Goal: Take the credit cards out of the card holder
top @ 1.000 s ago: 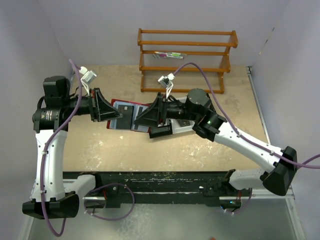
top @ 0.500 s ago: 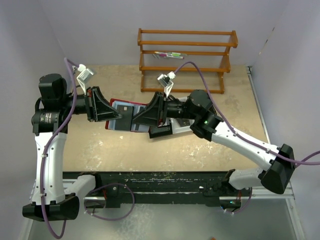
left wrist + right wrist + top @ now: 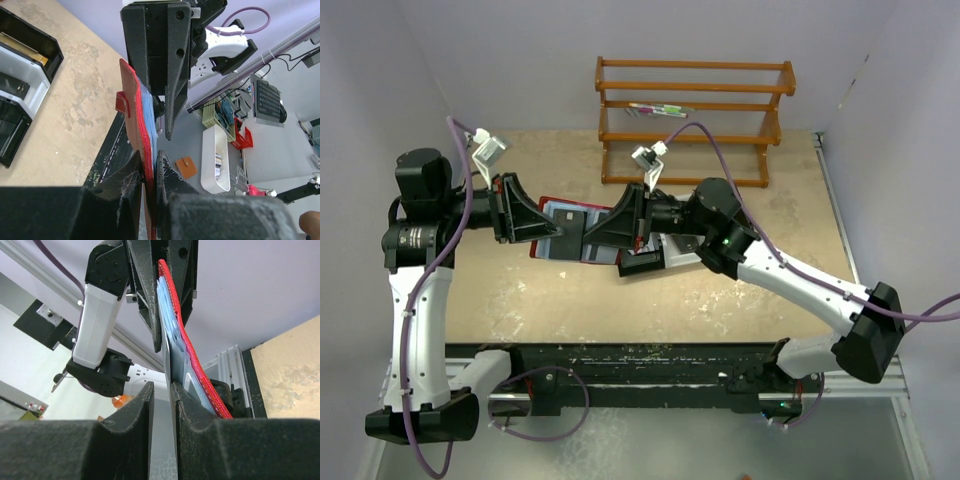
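Over a tan table point(image 3: 720, 300) walled in pale lilac, with a wooden rack point(image 3: 692, 120) along its far edge, we see the left gripper point(image 3: 149, 165) pinched tight on one end of the card holder point(image 3: 132, 115). It holds the red wallet opened out, sleeves upward, over the table left of its middle. The right gripper point(image 3: 162, 387) meets it from the opposite end, jaws narrow and still part open around a grey credit card point(image 3: 167, 360) standing out of the clear sleeves, and below that gripper a black-and-white tray point(image 3: 30, 75) sits near the table's middle.
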You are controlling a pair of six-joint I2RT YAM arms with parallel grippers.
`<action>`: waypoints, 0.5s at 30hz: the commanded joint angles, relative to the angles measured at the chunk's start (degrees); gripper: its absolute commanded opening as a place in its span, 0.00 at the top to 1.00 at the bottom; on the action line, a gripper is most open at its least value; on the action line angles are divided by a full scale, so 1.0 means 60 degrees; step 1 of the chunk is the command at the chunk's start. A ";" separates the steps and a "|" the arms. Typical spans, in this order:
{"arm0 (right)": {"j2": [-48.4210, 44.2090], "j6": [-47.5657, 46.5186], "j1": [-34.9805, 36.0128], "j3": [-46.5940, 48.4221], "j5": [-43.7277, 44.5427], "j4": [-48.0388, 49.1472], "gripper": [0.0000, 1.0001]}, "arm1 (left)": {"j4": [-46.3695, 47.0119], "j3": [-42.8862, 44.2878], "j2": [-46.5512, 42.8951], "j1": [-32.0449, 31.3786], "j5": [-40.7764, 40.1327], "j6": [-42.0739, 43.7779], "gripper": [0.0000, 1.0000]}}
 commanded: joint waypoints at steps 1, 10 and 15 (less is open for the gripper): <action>0.0018 -0.0216 0.0097 0.0417 0.0265 0.0193 0.78 | -0.0244 0.0097 -0.0054 -0.0020 -0.0431 0.0399 0.95; 0.0064 -0.0396 0.0097 0.0446 0.0603 -0.0420 0.81 | -0.1369 0.0465 0.0091 -0.0020 -0.1348 0.1601 0.95; -0.0016 -0.0427 0.0097 0.0454 0.0609 -0.0661 0.77 | -0.1895 0.0593 0.0098 -0.0021 -0.1954 0.2301 0.94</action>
